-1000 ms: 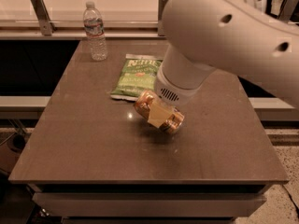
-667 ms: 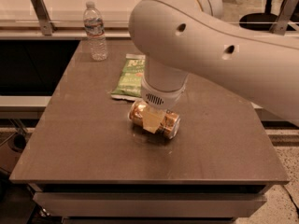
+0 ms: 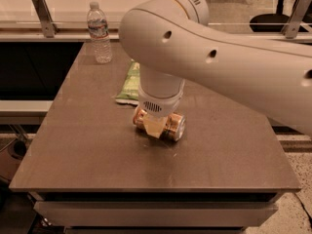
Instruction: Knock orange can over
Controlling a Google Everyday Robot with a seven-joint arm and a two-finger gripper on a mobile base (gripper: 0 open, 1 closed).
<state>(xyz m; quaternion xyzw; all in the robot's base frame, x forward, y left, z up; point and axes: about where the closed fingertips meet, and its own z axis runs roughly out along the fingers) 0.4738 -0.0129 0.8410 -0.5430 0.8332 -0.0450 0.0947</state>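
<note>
Orange can (image 3: pixel 173 126) looks tipped onto its side mid-worktop (image 3: pixel 73 145), long axis roughly parallel to the front edge, directly under the claw (image 3: pixel 155 126) sitting across its middle; can't tell if claw's clamped or apart.

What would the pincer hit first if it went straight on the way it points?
Most likely the orange can: the pincer points down at it mid-table and looks in contact with it. Under the can is only the table. Depth is hard to judge from one view.

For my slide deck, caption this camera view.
Gripper at the middle of the table, on the orange can lying on its side.
</note>
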